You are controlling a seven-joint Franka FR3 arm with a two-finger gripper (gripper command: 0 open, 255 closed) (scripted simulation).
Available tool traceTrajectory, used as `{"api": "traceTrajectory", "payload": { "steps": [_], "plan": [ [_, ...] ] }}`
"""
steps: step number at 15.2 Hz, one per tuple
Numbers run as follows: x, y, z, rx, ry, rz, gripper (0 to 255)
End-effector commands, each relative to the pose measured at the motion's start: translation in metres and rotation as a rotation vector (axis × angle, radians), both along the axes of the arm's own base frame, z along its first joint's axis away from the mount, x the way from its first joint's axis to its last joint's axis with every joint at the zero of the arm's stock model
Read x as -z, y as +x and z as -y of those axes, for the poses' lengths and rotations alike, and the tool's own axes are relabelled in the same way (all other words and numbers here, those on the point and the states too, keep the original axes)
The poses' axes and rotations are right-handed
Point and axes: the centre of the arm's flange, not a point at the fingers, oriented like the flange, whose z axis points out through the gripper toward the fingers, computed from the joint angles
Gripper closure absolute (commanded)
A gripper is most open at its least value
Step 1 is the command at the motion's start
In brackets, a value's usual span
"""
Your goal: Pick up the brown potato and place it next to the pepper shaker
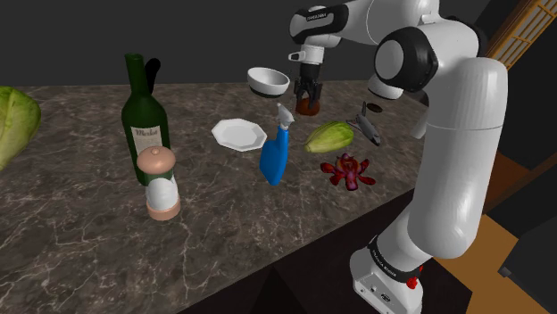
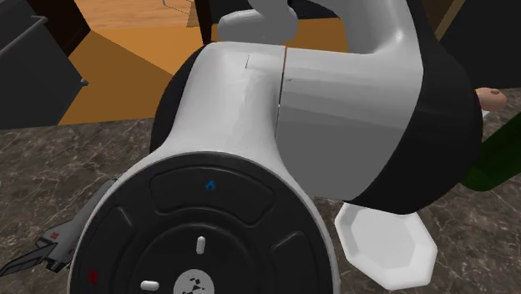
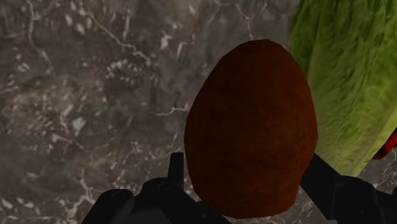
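My black gripper [image 1: 308, 92] is shut on a reddish-brown, egg-shaped potato [image 1: 309, 107], which hangs just above the dark marble counter [image 1: 80, 232], behind a green lettuce [image 1: 328, 136]. In the wrist view the potato [image 3: 251, 127] sits clasped between my two fingers [image 3: 324, 181], with marble and the lettuce [image 3: 350, 83] beneath it. The pepper shaker [image 1: 162, 183], pinkish with a white middle, stands upright far toward the shoulder view's left, in front of a green wine bottle [image 1: 145, 111].
Between potato and shaker lie a white plate [image 1: 239, 134] and a blue spray bottle [image 1: 275, 153]. A white bowl [image 1: 269, 81] sits behind them. A red flower-like object [image 1: 347, 169] and a grey object [image 1: 368, 125] lie near the arm. A cabbage [image 1: 13, 120] is at far left.
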Motion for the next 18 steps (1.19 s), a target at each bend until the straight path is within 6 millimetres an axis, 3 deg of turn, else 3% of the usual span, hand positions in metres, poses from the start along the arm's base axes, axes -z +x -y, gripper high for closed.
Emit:
{"api": "traceTrajectory", "payload": {
  "steps": [1,18],
  "plan": [
    [-0.01,0.0,0.001,0.0,0.0,0.0,255],
    [-0.1,0.0,0.001,0.0,0.0,0.0,255]
  ]
}}
